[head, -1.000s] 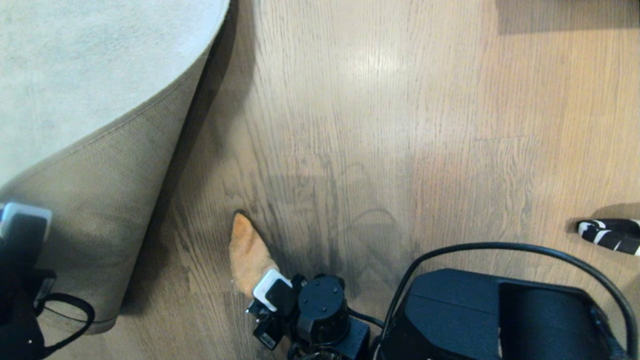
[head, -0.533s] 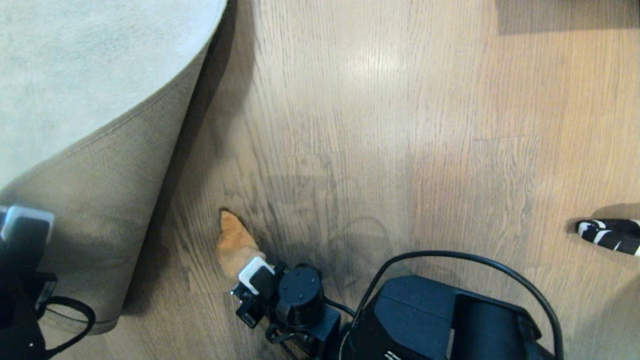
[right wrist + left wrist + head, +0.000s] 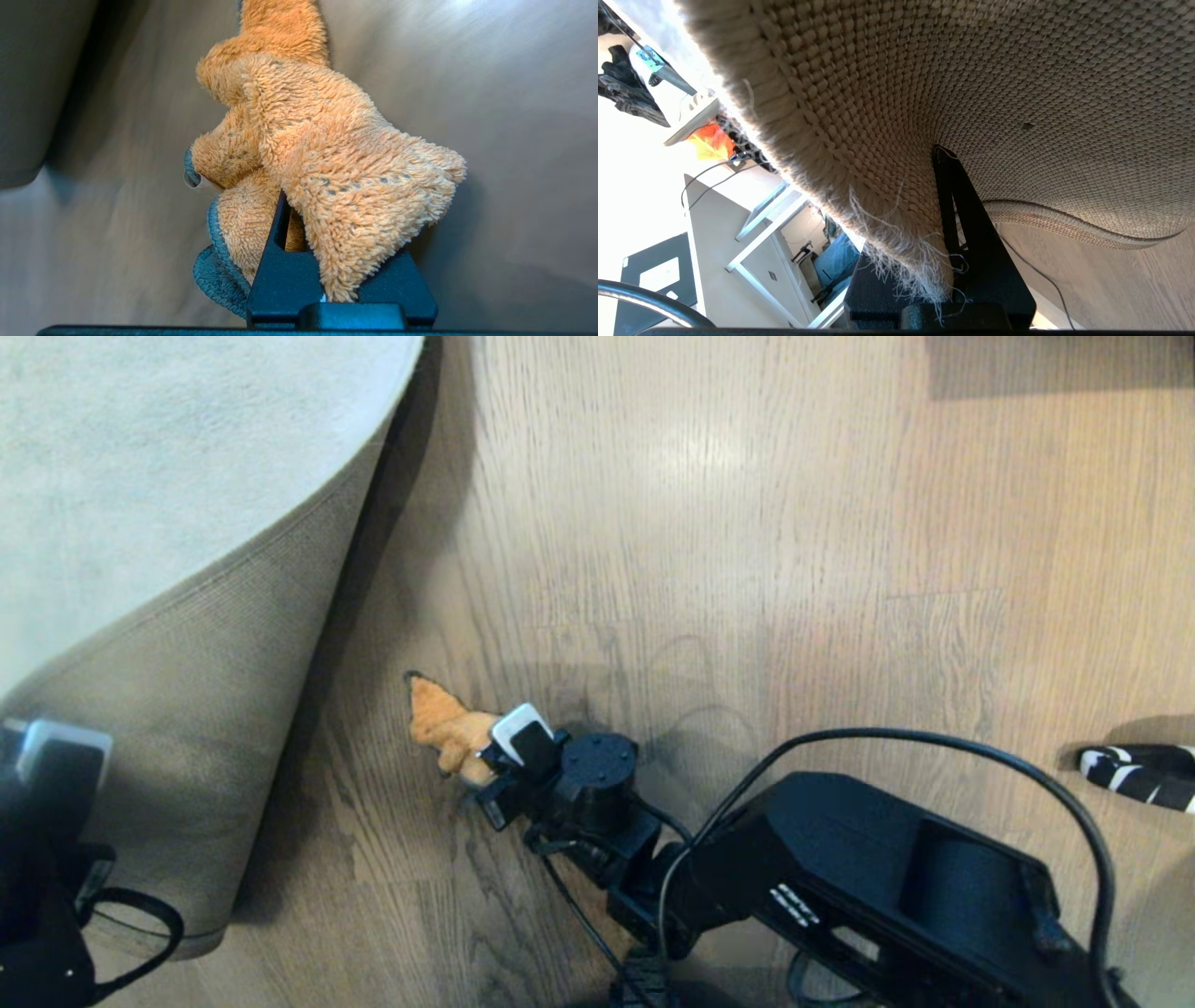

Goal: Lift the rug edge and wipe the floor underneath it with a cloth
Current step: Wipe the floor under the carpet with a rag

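A pale grey short-pile rug (image 3: 168, 457) lies at the left, its edge peeled up to show a tan woven backing. The left gripper (image 3: 945, 224), at the lower left, has its jaws clamped on that raised edge. The right gripper (image 3: 485, 761) reaches in from the lower right, jaws clamped on a small orange-tan fuzzy cloth (image 3: 443, 728) with a dark stitched border. The cloth touches the brown wood-grain plank floor (image 3: 747, 569) and points its long axis up and leftward, toward the shadowed strip beside the rug fold. That strip lies to the left of the cloth, so the right arm likely sweeps leftward next.
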